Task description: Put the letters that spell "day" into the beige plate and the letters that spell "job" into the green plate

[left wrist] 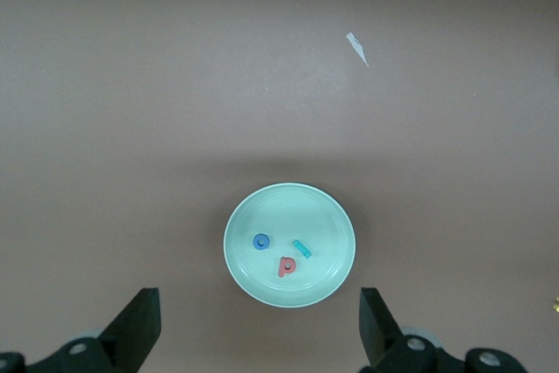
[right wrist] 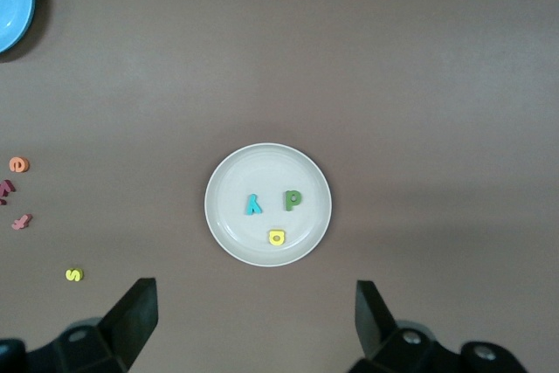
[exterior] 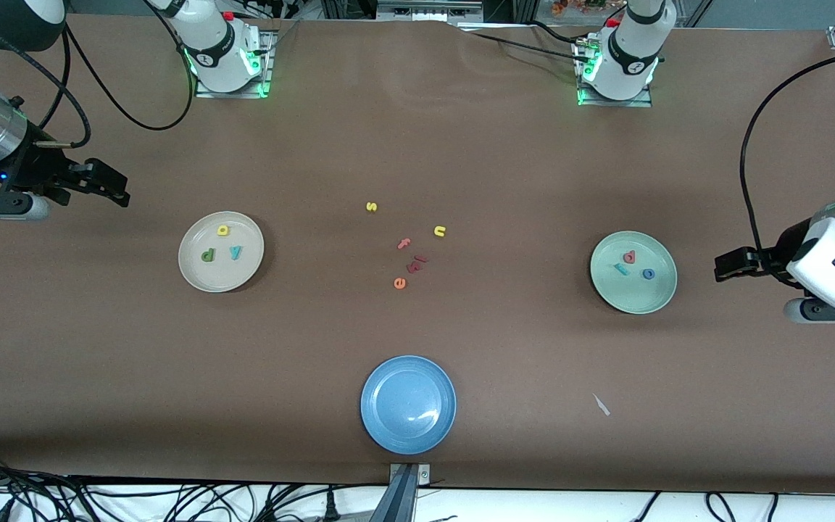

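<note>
Both words look already sorted. The beige plate point(exterior: 220, 251) toward the right arm's end holds the yellow "a" point(exterior: 223, 230) at twelve o'clock, the green "d" point(exterior: 207, 255) at eight and the teal "y" point(exterior: 235, 252) at three. The green plate point(exterior: 633, 272) toward the left arm's end holds the pinkish-red "b" point(exterior: 629, 256), the teal "j" point(exterior: 621, 269) and the blue "o" point(exterior: 648, 273). The right gripper point(exterior: 102, 185) and the left gripper point(exterior: 733, 264) hover wide open and empty, each just outside its plate. The best move, by my judgement, is to leave the plates undisturbed.

I see yellow, teal and green letters point(exterior: 222, 244) on the beige plate point(exterior: 196, 272); blue, teal, pink-red letters point(exterior: 633, 264) on the green plate point(exterior: 653, 297).
</note>
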`<state>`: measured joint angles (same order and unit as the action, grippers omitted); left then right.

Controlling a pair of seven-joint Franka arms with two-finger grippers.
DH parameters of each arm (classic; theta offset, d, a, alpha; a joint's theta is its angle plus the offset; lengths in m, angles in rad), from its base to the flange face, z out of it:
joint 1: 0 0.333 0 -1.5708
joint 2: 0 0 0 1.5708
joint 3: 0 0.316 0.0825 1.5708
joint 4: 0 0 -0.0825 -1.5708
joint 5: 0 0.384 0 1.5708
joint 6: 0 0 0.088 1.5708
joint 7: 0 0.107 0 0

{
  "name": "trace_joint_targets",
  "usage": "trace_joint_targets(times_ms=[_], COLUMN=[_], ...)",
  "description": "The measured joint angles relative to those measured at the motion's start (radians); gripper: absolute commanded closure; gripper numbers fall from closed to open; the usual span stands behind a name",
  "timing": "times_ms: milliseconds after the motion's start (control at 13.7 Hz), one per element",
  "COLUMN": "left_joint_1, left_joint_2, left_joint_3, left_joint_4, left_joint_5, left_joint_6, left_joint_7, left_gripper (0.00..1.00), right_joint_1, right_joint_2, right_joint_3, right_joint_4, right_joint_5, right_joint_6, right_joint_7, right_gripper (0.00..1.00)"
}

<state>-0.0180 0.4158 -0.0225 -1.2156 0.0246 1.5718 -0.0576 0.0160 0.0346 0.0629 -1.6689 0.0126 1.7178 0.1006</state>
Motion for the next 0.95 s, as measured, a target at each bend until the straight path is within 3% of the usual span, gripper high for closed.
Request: trace_joint_targets(times_ms=[948], left_joint_1=[-0.015], left_joint_2=[-0.002], left_joint_3=[0.004], left_joint_4=[-0.004], left_joint_5=[0.0], left_joint_6=[-0.004], left_joint_7=[0.002], left_gripper=[0.0], right_joint_1=[0.0], right_joint_2=[0.0], right_joint_3=[0.004], right_joint_4=[0.0], right_joint_5=[0.0], right_joint_6=[0.0], right_joint_7=[0.0], right_gripper=[0.0])
